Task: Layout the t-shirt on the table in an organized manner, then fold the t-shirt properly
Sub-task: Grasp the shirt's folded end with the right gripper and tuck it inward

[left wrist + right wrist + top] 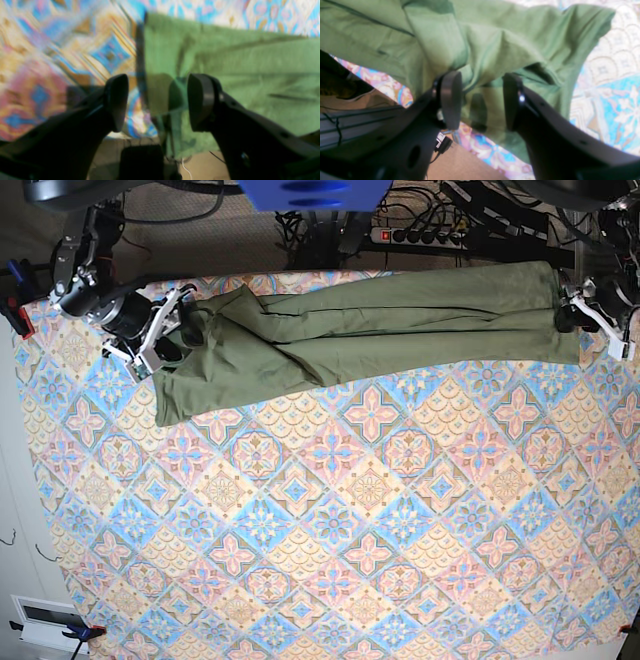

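The olive-green t-shirt (370, 325) lies stretched in a long wrinkled band along the far edge of the patterned table (330, 520). At its right end in the base view, my left gripper (574, 315) is open. In the blurred left wrist view the jaws (157, 102) straddle the t-shirt's (225, 62) side edge without clamping it. My right gripper (172, 332) is at the bunched left end. Its jaws (481, 100) stand wide apart in the right wrist view, with folds of the t-shirt (482, 37) just beyond them and nothing pinched.
A power strip with cables (420, 235) and a blue mount (315, 192) sit beyond the table's far edge. The brown floor (460, 162) shows just past that edge. A clamp (15, 315) grips the cloth at the left side. A white box (45, 620) is at the lower left.
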You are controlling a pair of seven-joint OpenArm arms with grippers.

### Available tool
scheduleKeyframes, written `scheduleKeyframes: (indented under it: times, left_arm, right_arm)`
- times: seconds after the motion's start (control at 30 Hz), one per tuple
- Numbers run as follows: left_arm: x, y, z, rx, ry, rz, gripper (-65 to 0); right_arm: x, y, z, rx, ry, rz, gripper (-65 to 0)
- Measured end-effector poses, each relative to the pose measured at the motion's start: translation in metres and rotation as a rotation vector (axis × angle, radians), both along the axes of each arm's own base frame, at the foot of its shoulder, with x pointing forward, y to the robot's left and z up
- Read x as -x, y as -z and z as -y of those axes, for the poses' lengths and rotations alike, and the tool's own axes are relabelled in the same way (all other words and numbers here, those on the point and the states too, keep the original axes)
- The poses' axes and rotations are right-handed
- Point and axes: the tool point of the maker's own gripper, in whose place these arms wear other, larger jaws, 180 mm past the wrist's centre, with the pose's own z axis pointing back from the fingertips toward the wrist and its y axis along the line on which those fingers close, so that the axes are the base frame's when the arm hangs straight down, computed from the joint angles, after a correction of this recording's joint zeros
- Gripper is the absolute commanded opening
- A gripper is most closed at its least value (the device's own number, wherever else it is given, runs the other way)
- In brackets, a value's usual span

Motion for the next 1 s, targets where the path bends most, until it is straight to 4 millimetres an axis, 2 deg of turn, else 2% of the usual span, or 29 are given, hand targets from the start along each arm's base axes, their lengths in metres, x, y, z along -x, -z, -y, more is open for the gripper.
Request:
scheduleKeyframes:
  times: [0.1, 0.2, 0.43, 0.63, 0.73, 0.8, 0.9, 1.0]
  left_arm:
    - [0.002, 0.007, 0.006, 0.006, -0.008, -0.006, -28.1]
    - [0.01, 0.02, 0.01, -0.023, -0.011, -0.044, -28.1]
    - [0.011, 0.028, 0.017, -0.032, -0.028, -0.028, -28.1]
    - [0.015, 0.042, 0.041, -0.009, 0.027, -0.072, -28.9]
    - [0.015, 0.042, 0.044, 0.011, 0.008, -0.049, -29.0]
    - [0.015, 0.039, 0.054, 0.074, -0.008, -0.017, -29.1]
    - [0.014, 0.034, 0.063, 0.142, -0.014, 0.015, -34.6]
    - [0.014, 0.03, 0.061, 0.157, -0.007, 0.016, -48.6]
  right_arm:
    - [-0.009, -0.006, 0.0, -0.005, 0.001, 0.031, -39.1]
    - [-0.006, -0.004, 0.0, -0.002, 0.001, 0.021, -39.1]
    - [-0.007, -0.004, 0.0, -0.003, 0.0, 0.022, -39.1]
    - [-0.007, -0.005, 0.0, -0.001, 0.0, 0.022, -39.1]
    - [-0.011, -0.007, 0.0, -0.004, 0.0, 0.035, -39.1]
    - [-0.012, -0.008, 0.0, -0.001, 0.001, 0.037, -39.1]
    - [-0.011, -0.007, 0.0, -0.002, 0.0, 0.034, -39.1]
    - [-0.013, -0.009, 0.0, 0.0, 0.0, 0.04, -39.1]
